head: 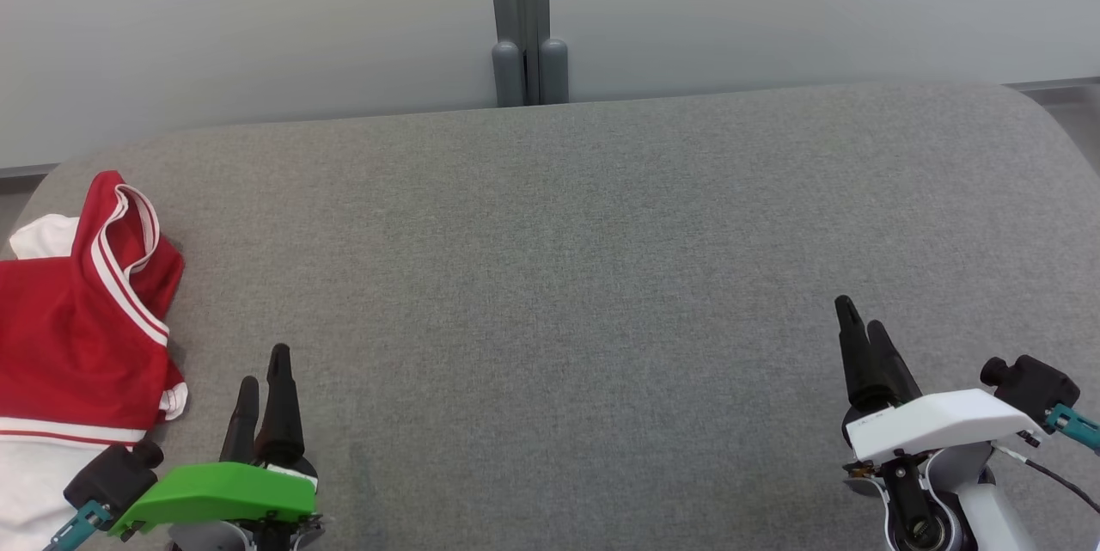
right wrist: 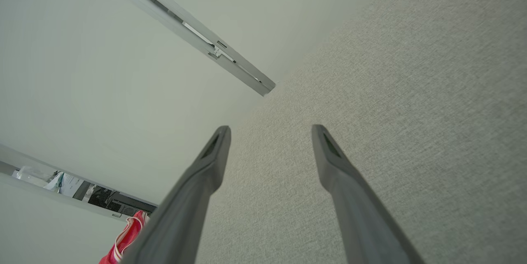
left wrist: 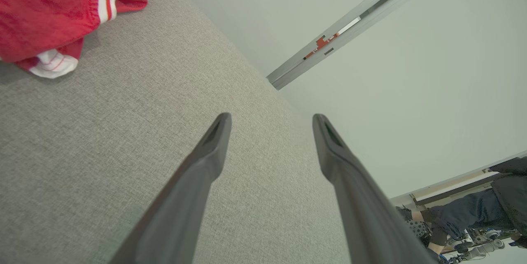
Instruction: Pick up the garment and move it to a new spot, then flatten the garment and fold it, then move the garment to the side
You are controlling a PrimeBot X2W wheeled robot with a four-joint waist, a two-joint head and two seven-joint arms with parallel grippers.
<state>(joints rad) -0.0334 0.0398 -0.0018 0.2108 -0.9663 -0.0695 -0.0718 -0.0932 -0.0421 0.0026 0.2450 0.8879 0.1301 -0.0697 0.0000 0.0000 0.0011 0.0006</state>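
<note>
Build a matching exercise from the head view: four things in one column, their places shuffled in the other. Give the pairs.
1. crumpled red fabric garment with white stripes
2. green-covered left tool
3. white-covered right tool
4. grey upright post

A. lower right
B. top centre
C. far left edge
D. lower left, beside the garment

Pairs: 1-C; 2-D; 3-A; 4-B.

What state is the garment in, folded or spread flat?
Neither: the garment lies rumpled in a heap at the left end of the grey surface, cloth overlapping unevenly, no neat fold.
</note>
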